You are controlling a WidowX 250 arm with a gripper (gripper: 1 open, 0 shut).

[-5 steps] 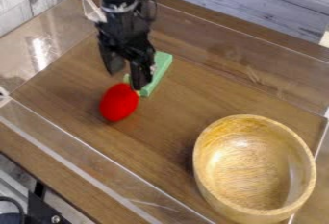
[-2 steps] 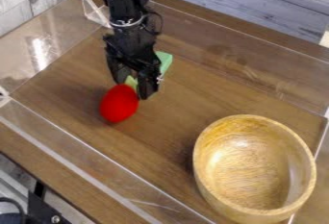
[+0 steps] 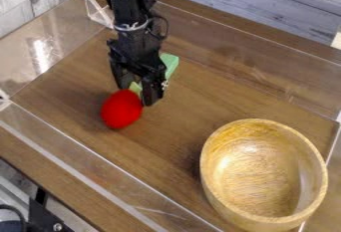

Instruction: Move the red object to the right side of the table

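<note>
Surface: brown wooden table (image 3: 226,87) with low clear walls, wooden bowl (image 3: 264,171) at its right front.
Strawberry: red strawberry (image 3: 123,109) lies left of centre, apart from the bowl.
Gripper: gripper (image 3: 138,88) points down, jaws spread, empty.
Relation: strawberry just below-left of the fingertips, nearly touching.
Block: green block (image 3: 170,66) behind the gripper.
Next: likely a small shift over the strawberry before closing.

Bare bench (image 3: 200,102) runs open between the red object (image 3: 123,109) and the bench's right edge. The wooden bowl (image 3: 264,171) fills the near right corner. A green block (image 3: 168,67) sits behind the fingers (image 3: 155,92). Clear walls (image 3: 80,186) rim every edge.
</note>
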